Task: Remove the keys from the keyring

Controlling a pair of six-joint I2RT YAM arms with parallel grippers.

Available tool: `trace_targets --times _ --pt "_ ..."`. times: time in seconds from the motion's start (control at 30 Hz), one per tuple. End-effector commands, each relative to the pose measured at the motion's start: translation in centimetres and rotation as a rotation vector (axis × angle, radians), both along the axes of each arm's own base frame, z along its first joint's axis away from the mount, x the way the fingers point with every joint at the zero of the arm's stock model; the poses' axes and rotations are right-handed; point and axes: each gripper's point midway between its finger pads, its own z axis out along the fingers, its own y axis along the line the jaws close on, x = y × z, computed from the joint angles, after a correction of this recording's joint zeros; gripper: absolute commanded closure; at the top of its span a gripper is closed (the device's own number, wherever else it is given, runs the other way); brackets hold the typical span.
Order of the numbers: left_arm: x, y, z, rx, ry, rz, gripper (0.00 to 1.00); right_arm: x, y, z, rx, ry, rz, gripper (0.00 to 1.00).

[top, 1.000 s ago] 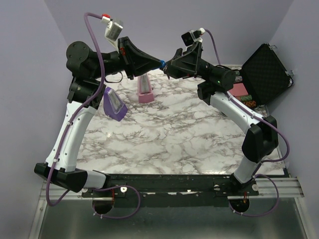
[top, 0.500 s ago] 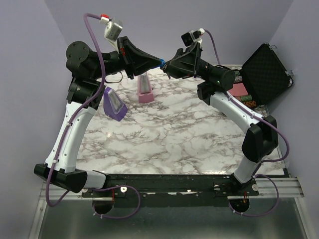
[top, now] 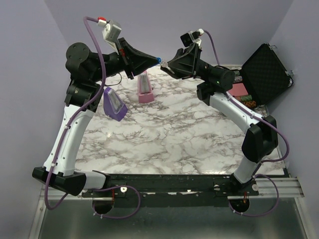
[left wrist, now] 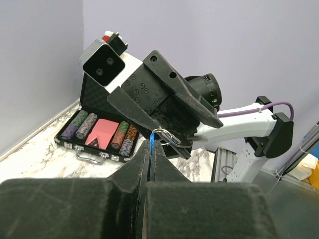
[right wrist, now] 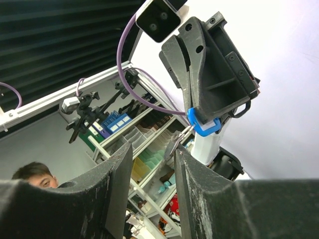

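In the upper centre of the overhead view, my left gripper (top: 155,59) is clamped on the small bright-blue oblong key tag (right wrist: 203,125). My right gripper (top: 168,63) stands partly open at the thin silver wire ring (left wrist: 167,135). I'd pinch only the metal, then pull straight away.

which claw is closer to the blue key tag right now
Left. The left claw is shut on the blue key tag, holding it up in the air. The right claw faces it just beside the tag, fingers apart by the metal ring.
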Motion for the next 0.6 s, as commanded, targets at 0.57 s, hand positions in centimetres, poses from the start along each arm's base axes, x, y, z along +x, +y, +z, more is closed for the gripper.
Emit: trace_targets --times 0.57 --pt "-1.8 0.8 1.3 -0.018 -0.068 0.014 1.0 -3.5 -1.8 1.1 0.051 0.018 0.14 0.54"
